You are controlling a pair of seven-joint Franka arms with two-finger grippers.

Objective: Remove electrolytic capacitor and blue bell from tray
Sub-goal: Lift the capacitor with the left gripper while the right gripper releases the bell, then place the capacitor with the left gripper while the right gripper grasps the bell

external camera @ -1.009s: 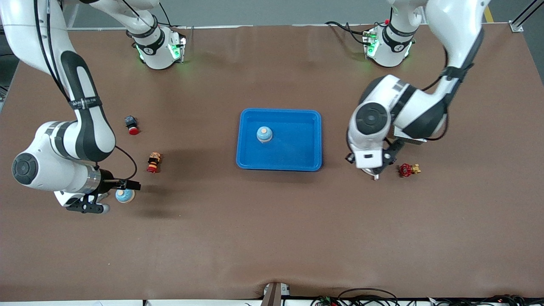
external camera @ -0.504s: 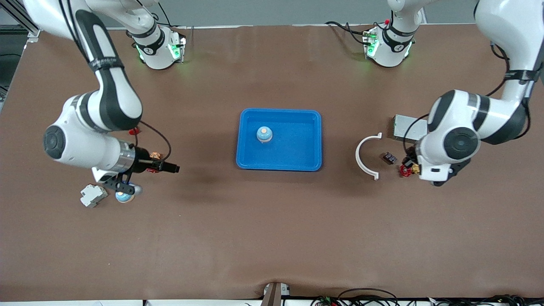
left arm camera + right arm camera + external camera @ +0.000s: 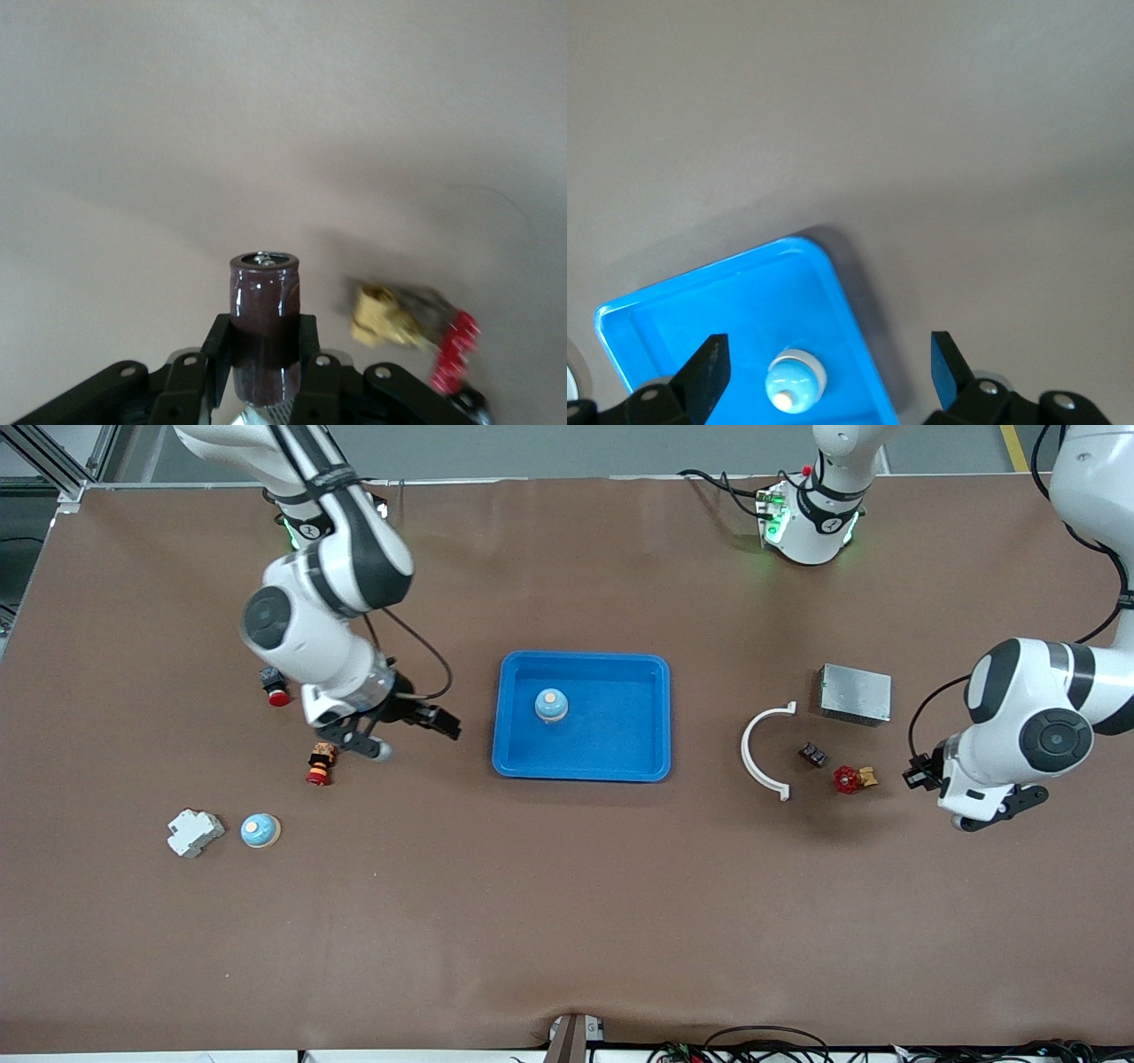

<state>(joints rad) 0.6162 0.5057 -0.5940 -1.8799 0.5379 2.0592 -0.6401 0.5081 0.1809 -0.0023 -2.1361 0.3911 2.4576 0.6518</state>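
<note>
We see a brown tabletop (image 3: 567,921) with a blue rectangular plastic tray (image 3: 611,753) at its middle. A small blue dome-shaped bell with a cream-white button (image 3: 550,705) sits inside the tray, in the part toward the right arm's end. A second blue dome bell on a tan base (image 3: 260,830) sits on the tabletop toward the right arm's end, just beside a white plastic breaker block (image 3: 194,833).

Right gripper (image 3: 354,740) hangs between the tray and a red-and-orange push-button switch (image 3: 320,763), fingers (image 3: 709,372) spread wide, nothing between them; its wrist view looks down at the tray and the bell in it. A black-and-red button switch (image 3: 274,685) lies near the right arm, farther from the front camera than the red-and-orange one.

Left gripper (image 3: 979,815) is at the left arm's end of the tabletop, fingers (image 3: 215,350) clamped tight on a dark brown cylindrical capacitor (image 3: 264,336), held upright in the left wrist view. A red-handled brass valve (image 3: 852,779) lies close by, with a small dark component (image 3: 812,755) just beside it. A white curved plastic arc (image 3: 764,750) lies between those and the tray, and a grey metal box (image 3: 855,693) sits farther from the front camera than the valve.
</note>
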